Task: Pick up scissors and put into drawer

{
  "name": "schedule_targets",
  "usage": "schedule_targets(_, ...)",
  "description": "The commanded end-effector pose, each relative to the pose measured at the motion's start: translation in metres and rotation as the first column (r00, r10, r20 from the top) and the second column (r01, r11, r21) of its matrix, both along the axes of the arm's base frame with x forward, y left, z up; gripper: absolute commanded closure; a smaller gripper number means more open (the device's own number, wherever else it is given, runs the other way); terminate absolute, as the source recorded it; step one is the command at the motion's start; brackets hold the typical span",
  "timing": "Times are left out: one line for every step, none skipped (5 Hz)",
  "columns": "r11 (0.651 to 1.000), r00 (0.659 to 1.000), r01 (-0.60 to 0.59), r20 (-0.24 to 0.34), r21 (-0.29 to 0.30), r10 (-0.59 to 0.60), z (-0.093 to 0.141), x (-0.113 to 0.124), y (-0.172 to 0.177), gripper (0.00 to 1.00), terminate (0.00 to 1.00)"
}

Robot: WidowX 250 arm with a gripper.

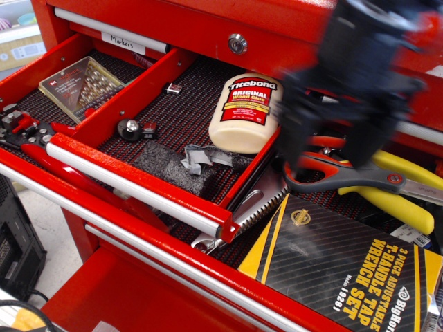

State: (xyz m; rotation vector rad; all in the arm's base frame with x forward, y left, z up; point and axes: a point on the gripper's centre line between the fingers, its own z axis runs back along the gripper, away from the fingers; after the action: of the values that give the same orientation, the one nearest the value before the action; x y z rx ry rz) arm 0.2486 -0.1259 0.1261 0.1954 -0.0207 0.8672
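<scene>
Setting: red tool chest, two drawers pulled out; no worktop in view. Blurred shelving at far left edge.
Drawer (142, 181): upper one, red lengthwise partition, dark mesh liner, silver bar handle along front. Holds Titebond wood glue bottle (246, 112), grey foam block (169, 166), small black knob (129, 128), clear bit case (81, 81) in left bay.
Lower drawer (228, 266): to the right and below, holds black/yellow wrench set box (353, 266), saw blade (252, 205), yellow-handled snips (398, 187).
Scissors (332, 173): lying flat in lower drawer, across the yellow snips, just right of upper drawer's side wall. Red-orange + dk grey loop handles point left, long silver blades run right, pivot screw visible. Upper loop partly hidden by arm.
Gripper (329, 149): heavily motion-blurred, above scissor handles. Two dark fingers seem to hang down w/ a gap between; how wide — cannot tell. Holding nothing as far as visible; contact w/ scissors not resolvable.
Step in hand (judgement): approach for pick-up.
How to do well: come down over handle/pivot area, straddle across narrow neck rather than the wide loops; avoid catching snips beneath; lift straight up enough to clear drawer wall before moving left.
Risk: blades long, may swing/tilt if gripped far off balance pt.
</scene>
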Motion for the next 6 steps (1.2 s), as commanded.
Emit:
schedule_targets(0.981,0.929,-0.170,0.318,-0.088,0.190,-0.009,0.046,-0.002,0.00,0.00)
schedule_targets(0.985,0.911,-0.163,0.375,-0.064,0.175,-0.005,0.062,0.000,0.00,0.00)
schedule_targets(0.987,0.900,-0.143,0.404,-0.078,0.163,-0.007,0.067,-0.006,0.00,0.00)
schedule_targets(0.987,0.891,-0.125,0.427,-0.098,0.155,-0.013,0.073,-0.011,0.00,0.00)
schedule_targets(0.987,0.891,-0.103,0.430,-0.125,0.147,-0.021,0.076,-0.014,0.00,0.00)
schedule_targets(0.984,0.895,-0.085,0.421,-0.158,0.145,-0.032,0.076,-0.019,0.00,0.00)
